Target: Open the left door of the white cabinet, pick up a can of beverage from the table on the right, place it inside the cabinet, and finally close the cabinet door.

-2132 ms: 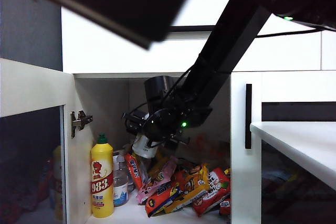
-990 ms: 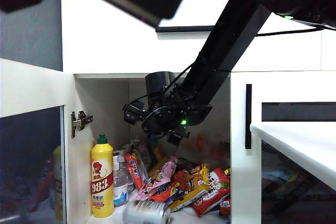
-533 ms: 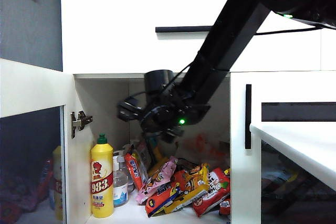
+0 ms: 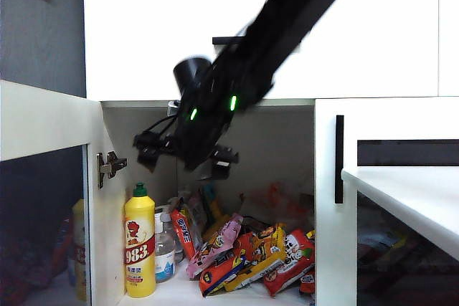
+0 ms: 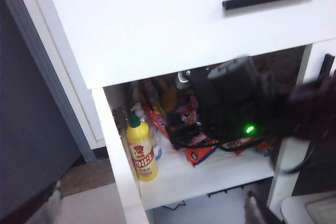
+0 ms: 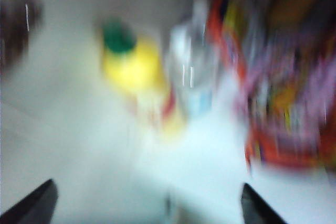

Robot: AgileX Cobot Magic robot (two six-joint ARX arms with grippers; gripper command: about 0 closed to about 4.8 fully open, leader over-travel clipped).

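The yellow bottle (image 4: 140, 245) with the green cap stands at the left front of the open compartment of the white cabinet (image 4: 143, 48), and it serves well as the marker here. The right pincer (image 6: 147, 209) hangs above it and a little to its right, at the mouth of the compartment. Its two dark fingertips (image 6: 32, 203) are spread wide with nothing between them, so it is open and empty. The left pincer (image 5: 152, 214) is out in front of the cabinet, back from the bottle. Only blurred tips show at the edge of its view, well apart and bare, so it reads as open too.

The can of beverage shows in no view. It is not among the snack packets (image 4: 265, 252) heaped right of the bottle, nor beside the clear bottle (image 4: 164, 252) just behind it. It is also not on the visible strip of counter (image 4: 409, 191) far to the bottle's right. Where it lies, and which way its long axis runs, cannot be told.

The left door (image 4: 43, 116) stands swung wide open to the left of the bottle, with its hinge (image 4: 109, 165) just above and left of the cap. If the can is already inside, closing that door is probably what remains, and the left arm looks to be the nearer one. If it is not, the empty right pincer has to go and find it.

The shelf (image 5: 210, 169) is smooth and white, bare only along its front edge. The packets crowd the rest, leaving little room to set a can upright.
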